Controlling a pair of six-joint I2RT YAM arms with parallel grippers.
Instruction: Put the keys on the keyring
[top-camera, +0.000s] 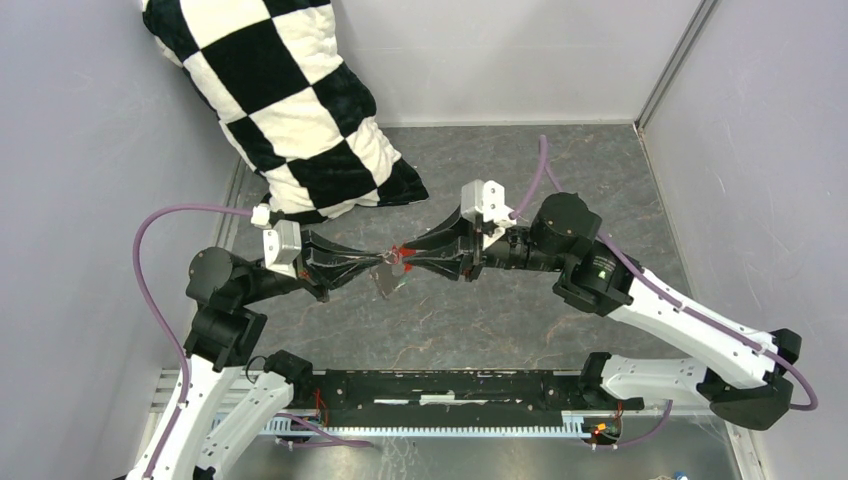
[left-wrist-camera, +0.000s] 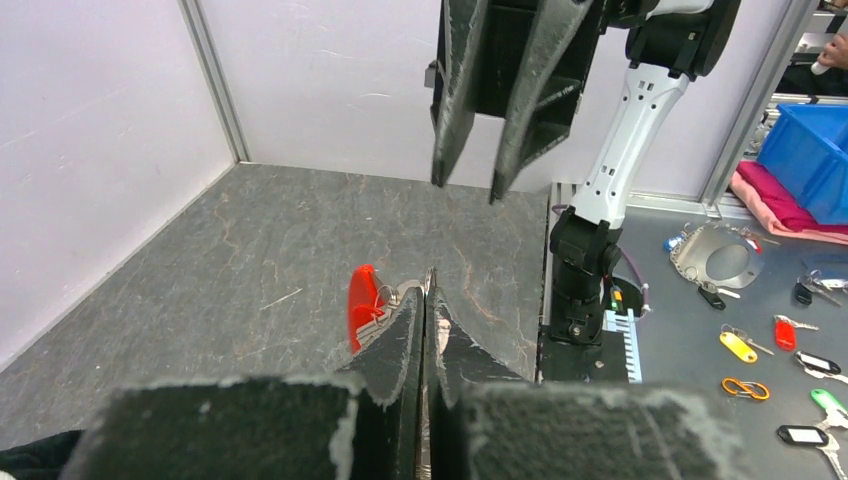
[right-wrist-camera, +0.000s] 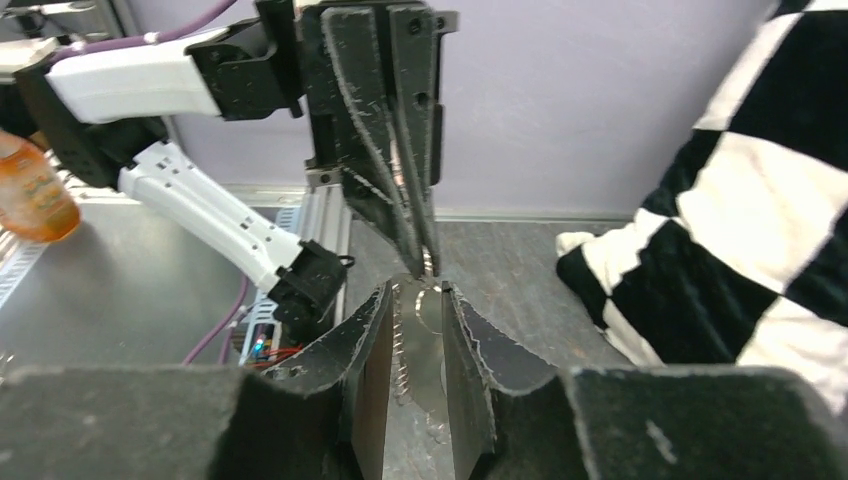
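You will find no readable text, number, brand or sign in any view. The label on the orange bottle (right-wrist-camera: 30, 195) is too blurred to read.

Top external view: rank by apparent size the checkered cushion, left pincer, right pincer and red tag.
1. checkered cushion: largest by far.
2. left pincer and right pincer: they look alike, so they are not ranked against each other.
3. red tag: smallest; only a sliver shows between the tips.

The pinched left hand (right-wrist-camera: 424, 262) holds the keyring (right-wrist-camera: 428, 340) below the parted jaws of the right hand (right-wrist-camera: 417, 292).
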